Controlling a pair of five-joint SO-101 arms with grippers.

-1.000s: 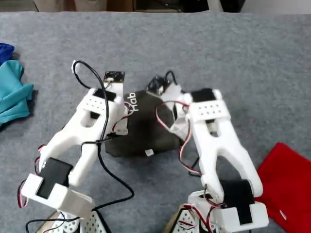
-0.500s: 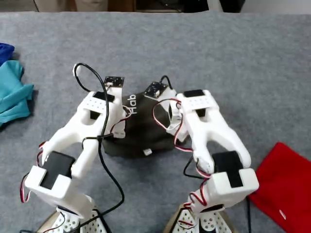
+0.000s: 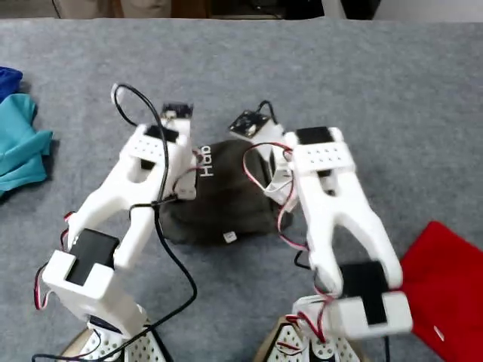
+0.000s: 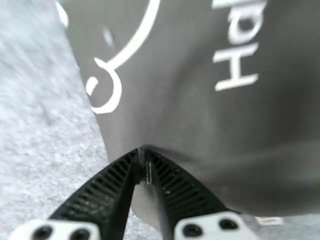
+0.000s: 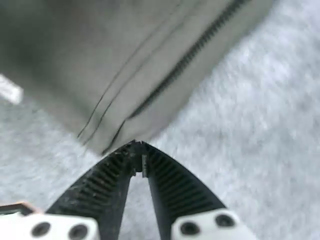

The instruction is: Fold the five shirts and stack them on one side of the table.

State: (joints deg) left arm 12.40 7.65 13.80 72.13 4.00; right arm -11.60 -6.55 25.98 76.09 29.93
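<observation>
Dark shirt (image 3: 219, 204) lies in a rough, partly folded heap near the middle of the grey desk (image 3: 377, 90), between the two white arms and close in front of their bases. The left arm (image 3: 128, 196) leans over the shirt's edge on the side that bears the white lettering (image 3: 206, 161), and the right arm (image 3: 332, 196) leans over the opposite edge. From the left wrist, the left pincer (image 4: 142, 152) has its ribbed black fingers drawn together at the tips, nipping the border of the dark shirt (image 4: 210, 125) just where cloth meets desk; a crease runs off from the pinch, and the lettering (image 4: 237, 65) sits farther along the cloth. From the right wrist, the right pincer (image 5: 136, 145) is likewise closed to a point, its tips gripping a corner of the dark shirt (image 5: 100, 60) where a stitched hem runs slantwise. A small white tag (image 3: 230, 237) shows at the shirt's near edge. Well apart at the left border of the desk lies a crumpled teal shirt (image 3: 19, 147), with a blue cloth (image 3: 7, 79) just beyond it. A red shirt (image 3: 445, 279) lies flat at the near right corner, beside the right arm's base.
</observation>
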